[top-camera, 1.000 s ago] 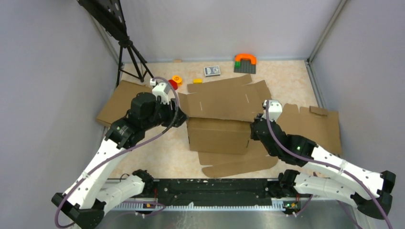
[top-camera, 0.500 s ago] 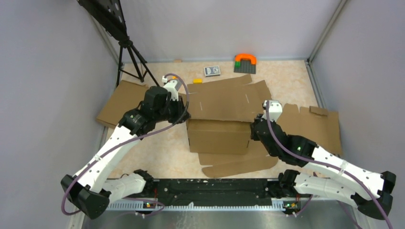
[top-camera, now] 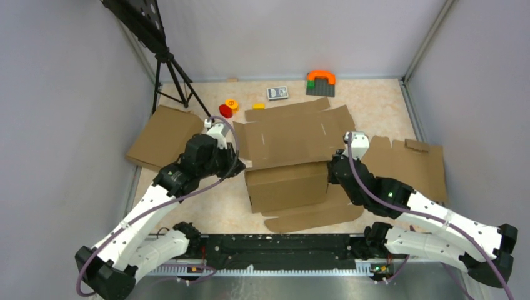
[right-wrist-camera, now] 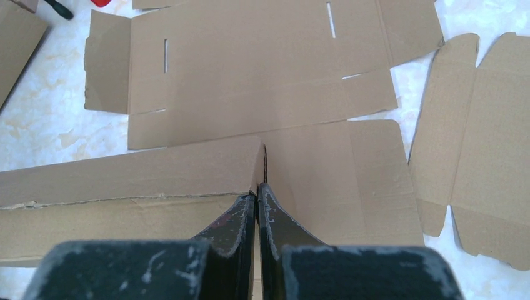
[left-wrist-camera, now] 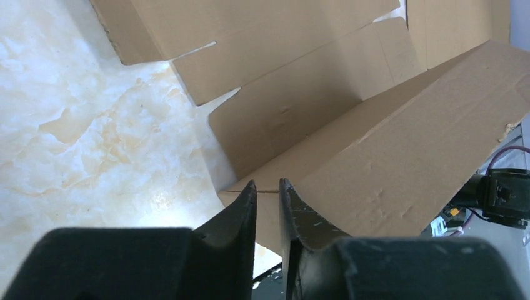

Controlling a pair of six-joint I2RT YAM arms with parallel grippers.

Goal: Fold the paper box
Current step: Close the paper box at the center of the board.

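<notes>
On my left wrist view, the left gripper (left-wrist-camera: 269, 186) sits on the box (left-wrist-camera: 300, 119) at the near corner of its raised wall (left-wrist-camera: 400, 156). The two black fingers (left-wrist-camera: 240, 215) stand almost together, and the wall's top edge runs into the thin gap between them. The wall slants up toward the right. Behind it the box's panels lie flat on the pale marbled table (left-wrist-camera: 81, 125), with slits and notched flaps (left-wrist-camera: 156, 37) along their left side. At the far right I make out a purple cable (left-wrist-camera: 501, 155) above a black part I can't identify.
</notes>
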